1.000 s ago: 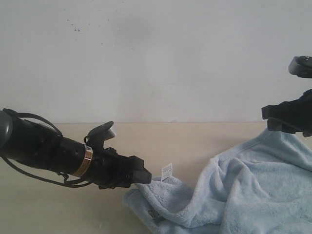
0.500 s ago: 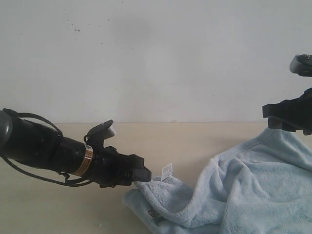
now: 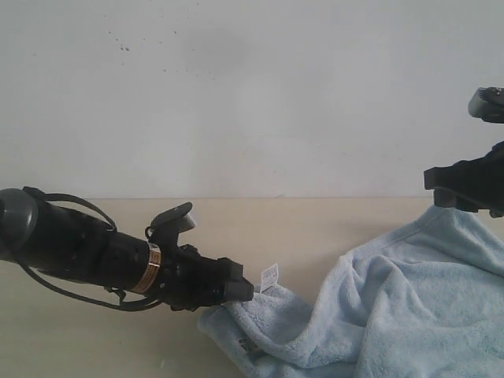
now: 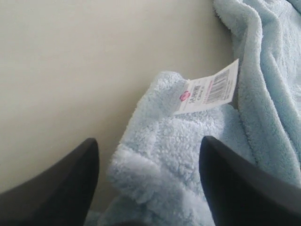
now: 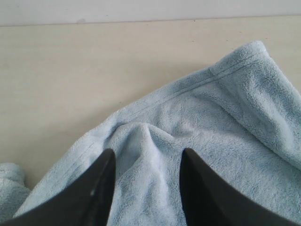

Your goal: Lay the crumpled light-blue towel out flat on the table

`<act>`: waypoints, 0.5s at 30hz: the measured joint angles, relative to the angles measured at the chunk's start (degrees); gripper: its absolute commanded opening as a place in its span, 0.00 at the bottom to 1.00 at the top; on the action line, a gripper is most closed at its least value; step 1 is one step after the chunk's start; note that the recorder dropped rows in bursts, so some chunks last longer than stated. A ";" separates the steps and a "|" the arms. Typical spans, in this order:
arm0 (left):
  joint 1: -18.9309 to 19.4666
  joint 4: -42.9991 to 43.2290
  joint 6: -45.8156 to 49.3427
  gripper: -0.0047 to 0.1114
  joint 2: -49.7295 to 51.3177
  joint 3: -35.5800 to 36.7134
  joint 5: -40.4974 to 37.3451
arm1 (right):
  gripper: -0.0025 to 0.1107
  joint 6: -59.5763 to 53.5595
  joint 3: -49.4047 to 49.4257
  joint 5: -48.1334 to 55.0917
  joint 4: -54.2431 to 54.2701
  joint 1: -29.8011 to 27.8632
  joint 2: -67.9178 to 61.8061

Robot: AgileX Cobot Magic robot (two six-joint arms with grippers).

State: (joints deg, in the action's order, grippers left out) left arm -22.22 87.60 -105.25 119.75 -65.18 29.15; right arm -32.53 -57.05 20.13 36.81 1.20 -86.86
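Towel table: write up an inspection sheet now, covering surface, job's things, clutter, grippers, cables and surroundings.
Surface: beige table, partly covered by cloth.
Job's things: pale-blue towel crumpled, not flat; white care tag sticks up at one corner.
Clutter: nothing seen.
Grippers: left gripper open, straddling the tagged corner; right gripper has its jaws apart over a towel fold, grip unclear.
Cables: black cable loops along the left arm.
Surroundings: white wall with a few dark specks.

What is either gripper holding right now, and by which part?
The left gripper holds nothing: its jaws stand open around the tagged corner of the towel. The right gripper has a towel fold between its jaws; whether it is clamped cannot be told.
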 measured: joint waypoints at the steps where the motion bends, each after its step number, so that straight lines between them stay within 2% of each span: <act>1: -0.13 -0.26 0.01 0.52 0.00 0.00 -0.10 | 0.39 0.00 0.00 0.00 0.00 0.00 0.00; 11: -0.13 -0.38 0.39 0.19 0.09 0.00 -0.32 | 0.39 0.00 0.00 0.00 0.00 0.00 0.00; 15: -0.13 -0.38 0.39 0.16 0.09 0.00 -0.32 | 0.39 0.00 0.00 0.00 0.00 0.00 0.00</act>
State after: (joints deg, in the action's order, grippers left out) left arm -22.34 87.22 -104.86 119.83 -65.18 28.83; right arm -32.53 -57.05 20.13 36.81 1.20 -86.86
